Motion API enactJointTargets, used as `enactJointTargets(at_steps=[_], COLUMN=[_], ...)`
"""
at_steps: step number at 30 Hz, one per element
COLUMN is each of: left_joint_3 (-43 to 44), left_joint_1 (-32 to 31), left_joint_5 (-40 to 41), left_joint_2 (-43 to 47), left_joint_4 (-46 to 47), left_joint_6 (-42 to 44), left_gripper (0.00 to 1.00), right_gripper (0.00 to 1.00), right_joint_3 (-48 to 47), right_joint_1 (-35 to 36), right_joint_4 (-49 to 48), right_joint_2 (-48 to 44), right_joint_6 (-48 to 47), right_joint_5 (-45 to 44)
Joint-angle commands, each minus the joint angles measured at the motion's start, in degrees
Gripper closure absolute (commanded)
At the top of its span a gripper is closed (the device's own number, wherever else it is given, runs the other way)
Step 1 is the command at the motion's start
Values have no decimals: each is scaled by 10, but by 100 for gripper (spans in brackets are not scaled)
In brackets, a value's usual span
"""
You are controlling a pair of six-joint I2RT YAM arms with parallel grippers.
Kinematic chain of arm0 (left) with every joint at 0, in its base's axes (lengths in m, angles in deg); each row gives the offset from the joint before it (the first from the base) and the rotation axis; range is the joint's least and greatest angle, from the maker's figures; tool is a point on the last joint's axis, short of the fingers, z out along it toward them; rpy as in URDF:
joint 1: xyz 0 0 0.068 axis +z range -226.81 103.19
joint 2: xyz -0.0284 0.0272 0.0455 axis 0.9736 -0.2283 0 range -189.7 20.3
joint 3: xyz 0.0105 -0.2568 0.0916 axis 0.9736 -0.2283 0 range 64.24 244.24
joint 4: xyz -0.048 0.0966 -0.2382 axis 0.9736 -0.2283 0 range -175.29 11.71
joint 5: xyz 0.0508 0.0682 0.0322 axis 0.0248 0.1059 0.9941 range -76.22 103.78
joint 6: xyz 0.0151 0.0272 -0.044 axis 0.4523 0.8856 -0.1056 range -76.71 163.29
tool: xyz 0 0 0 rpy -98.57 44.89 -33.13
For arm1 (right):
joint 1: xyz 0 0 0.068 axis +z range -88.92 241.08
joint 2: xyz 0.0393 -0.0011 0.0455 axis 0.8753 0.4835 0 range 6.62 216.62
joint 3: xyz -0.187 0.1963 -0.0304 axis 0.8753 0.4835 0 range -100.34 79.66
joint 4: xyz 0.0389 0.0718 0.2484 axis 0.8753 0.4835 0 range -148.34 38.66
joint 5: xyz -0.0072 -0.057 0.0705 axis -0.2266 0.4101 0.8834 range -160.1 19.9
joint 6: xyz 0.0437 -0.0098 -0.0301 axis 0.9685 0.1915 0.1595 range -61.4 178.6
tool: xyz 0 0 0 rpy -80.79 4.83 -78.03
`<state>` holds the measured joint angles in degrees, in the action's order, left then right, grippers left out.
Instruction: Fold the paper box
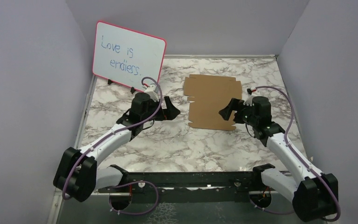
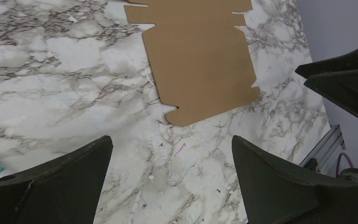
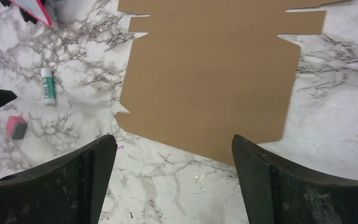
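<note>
The paper box (image 1: 212,100) is a flat brown die-cut cardboard sheet with notched flaps, lying unfolded on the marble table. It also shows in the left wrist view (image 2: 200,60) and the right wrist view (image 3: 214,79). My left gripper (image 1: 172,110) is open and empty, just left of the sheet's near left corner; in its own view the left gripper (image 2: 171,142) has bare table between its fingers. My right gripper (image 1: 226,113) is open and empty over the sheet's near right edge; in its own view the right gripper (image 3: 173,140) sits just short of that edge.
A pink-framed whiteboard (image 1: 129,53) stands at the back left. A glue stick (image 3: 47,85) and a pink eraser (image 3: 16,127) lie on the table left of the sheet. Grey walls enclose the table on three sides.
</note>
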<state>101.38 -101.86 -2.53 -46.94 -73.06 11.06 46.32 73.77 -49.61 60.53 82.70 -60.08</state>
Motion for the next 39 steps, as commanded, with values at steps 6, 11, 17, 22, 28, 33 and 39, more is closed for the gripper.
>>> enactJointTargets(at_steps=[6,11,17,22,28,33,39], left_joint_3=[99,169,285,354,438,469,473], left_joint_1=[-87,-97,-86,-52,-40,-37,-30], left_joint_5=[55,69,129,117,110,138,140], left_joint_2=[-148,-230,-315,-391,-474,-516,-539], left_joint_4=[74,69,2,3,-30,-42,-41], left_joint_6=[-14,1,45,40,52,51,32], left_gripper=[1,1,1,11,31,44,52], right_gripper=[0,0,0,0,0,0,0], right_joint_3=[0,-33,-63,-75,-57,-35,-24], right_joint_1=[3,2,1,-4,-4,-4,-4], right_joint_4=[-147,-136,-161,-187,-205,-212,-212], right_joint_2=[130,185,223,254,245,226,210], right_joint_6=[30,17,12,23,27,28,31], right_joint_5=[111,35,9,19,49,67,77])
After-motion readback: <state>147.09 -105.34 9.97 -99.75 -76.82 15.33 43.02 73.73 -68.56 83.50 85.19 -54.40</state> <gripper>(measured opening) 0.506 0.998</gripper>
